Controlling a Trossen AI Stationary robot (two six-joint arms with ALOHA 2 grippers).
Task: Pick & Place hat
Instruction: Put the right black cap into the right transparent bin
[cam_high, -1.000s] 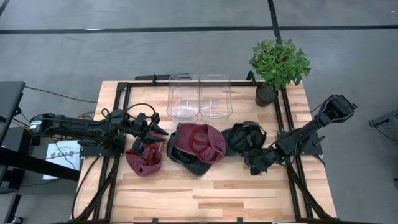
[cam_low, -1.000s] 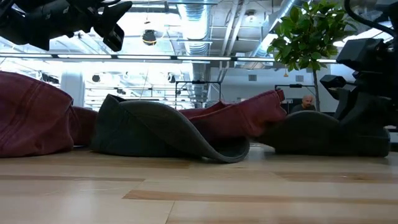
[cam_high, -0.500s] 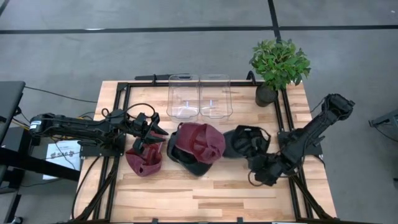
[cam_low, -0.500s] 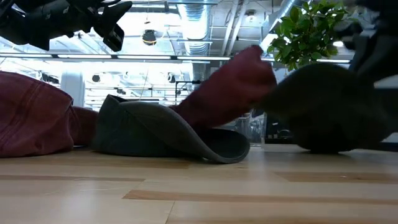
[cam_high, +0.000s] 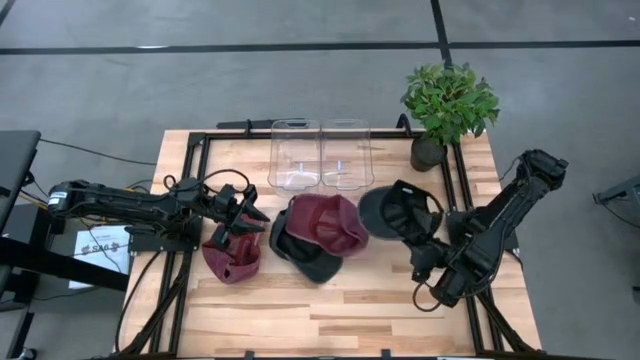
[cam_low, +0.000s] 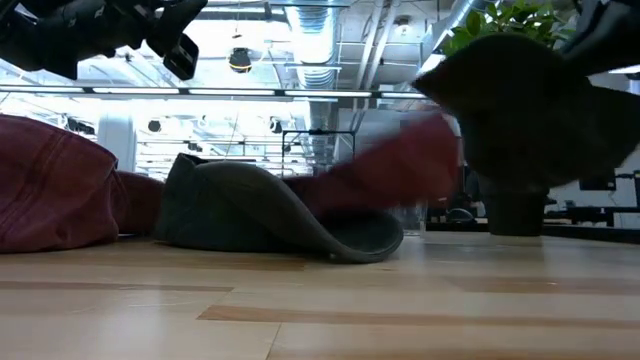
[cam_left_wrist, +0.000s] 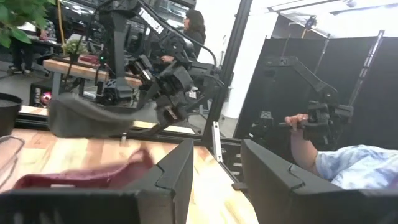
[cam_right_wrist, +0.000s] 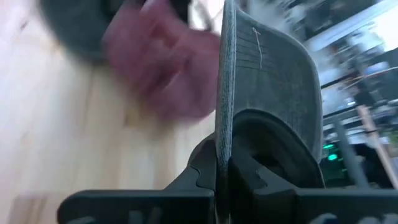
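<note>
The surface (cam_high: 330, 305) carries two clear bins (cam_high: 320, 155) at the back, a plant (cam_high: 448, 105) at the back right corner, a maroon-and-grey cap (cam_high: 315, 235) in the middle and a maroon cap (cam_high: 232, 258) to its left.

My right gripper (cam_high: 428, 250) is clamped flat on the crown edge of the dark hat (cam_high: 400, 212). The hat is lifted off the surface, between the middle cap and my right arm, just in front of the bins. In the low view the dark hat (cam_low: 530, 110) hangs clear of the wood.

Risks, as I judge them:
- The grip is on thin crown-edge fabric only, so the brim can swing and the crown edge can slip out if I move fast.
- The brim hangs near the middle cap and could drag or flip it.
- The floppy crown could catch a bin rim if I come in low.
- The plant is close to the path and a wide swing could hit it.

Hat orientation: its long axis runs crown to brim, from my gripper toward the left. The crown is at the gripper end, the brim points away, and the opening faces up in the high view.

My left gripper (cam_high: 240, 215) waits over the maroon cap, fingers apart, holding nothing.
</note>
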